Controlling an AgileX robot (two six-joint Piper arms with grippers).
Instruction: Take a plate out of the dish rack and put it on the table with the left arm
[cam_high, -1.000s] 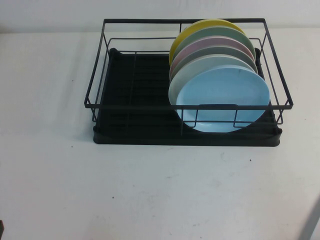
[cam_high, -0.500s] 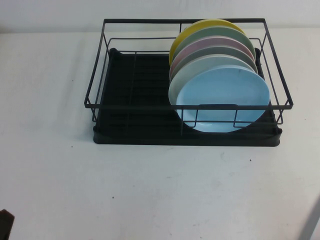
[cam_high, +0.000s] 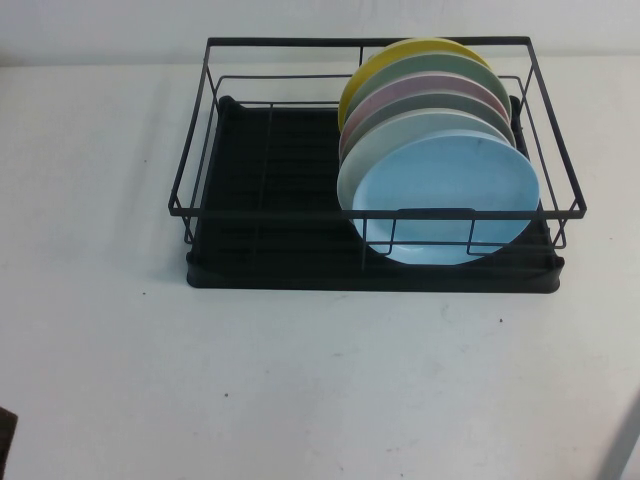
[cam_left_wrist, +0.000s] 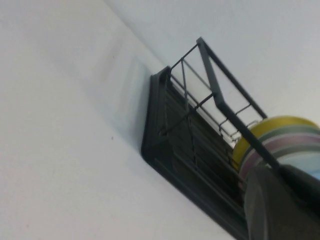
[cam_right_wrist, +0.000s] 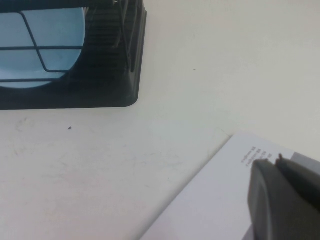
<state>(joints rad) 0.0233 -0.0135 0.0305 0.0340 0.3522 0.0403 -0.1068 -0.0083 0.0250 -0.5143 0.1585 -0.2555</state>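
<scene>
Barely moved: left gripper (cam_left_wrist: 280, 205) rose slightly at table's (cam_high: 300, 380) 7 o'clock corner, fingers can't tell. Plate (cam_high: 447, 200) sits untouched in dish rack (cam_high: 375, 212), 1 o'clock. Right gripper (cam_right_wrist: 282, 200) parked 5 o'clock, can't tell; approach barely begun.

A pale, plain wall (cam_high: 100, 25) runs behind the white, faintly speckled table (cam_high: 300, 380). Light is soft and even. A white printed sheet (cam_right_wrist: 210, 205) lies at one edge.

Yellow plate (cam_high: 405, 52), white sheet (cam_right_wrist: 220, 200)
</scene>
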